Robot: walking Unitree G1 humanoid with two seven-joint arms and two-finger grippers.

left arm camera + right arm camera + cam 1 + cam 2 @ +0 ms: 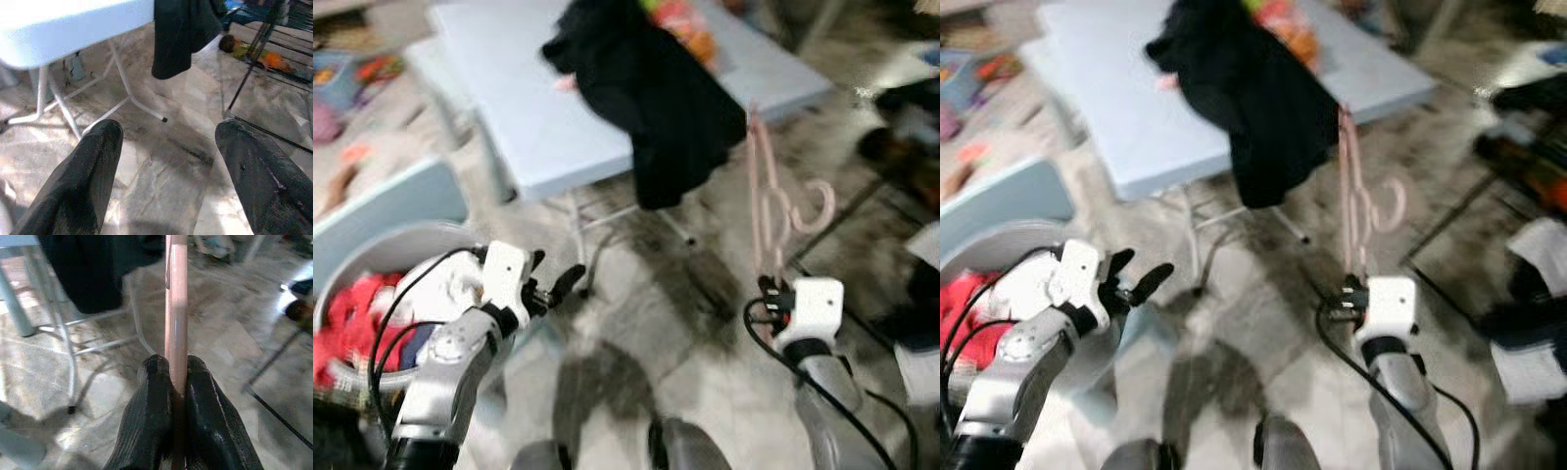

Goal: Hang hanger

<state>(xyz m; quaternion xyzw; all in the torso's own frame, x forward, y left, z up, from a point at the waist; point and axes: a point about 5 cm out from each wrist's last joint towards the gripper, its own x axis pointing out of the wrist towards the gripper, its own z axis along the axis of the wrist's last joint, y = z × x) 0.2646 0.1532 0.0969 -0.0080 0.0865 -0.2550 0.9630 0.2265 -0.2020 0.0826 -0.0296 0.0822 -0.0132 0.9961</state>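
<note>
Right tool clamped on pink hanger, long axis upright, hook rightward; left tool wide open, empty.

1. The floor is pale marbled stone tile with dark grey streaks and glossy patches of reflected light.
2. A light blue folding counter stands at 12 o'clock on thin white metal legs.
3. A black garment is draped over the counter's near edge, hanging toward the floor.
4. At 9 o'clock sits a round grey basket with red clothing inside.
5. A pale blue panel lies just beyond the basket.
6. Thin black rack bars cross the floor at 3 o'clock.
7. Blurred clutter lies at 10 o'clock.
</note>
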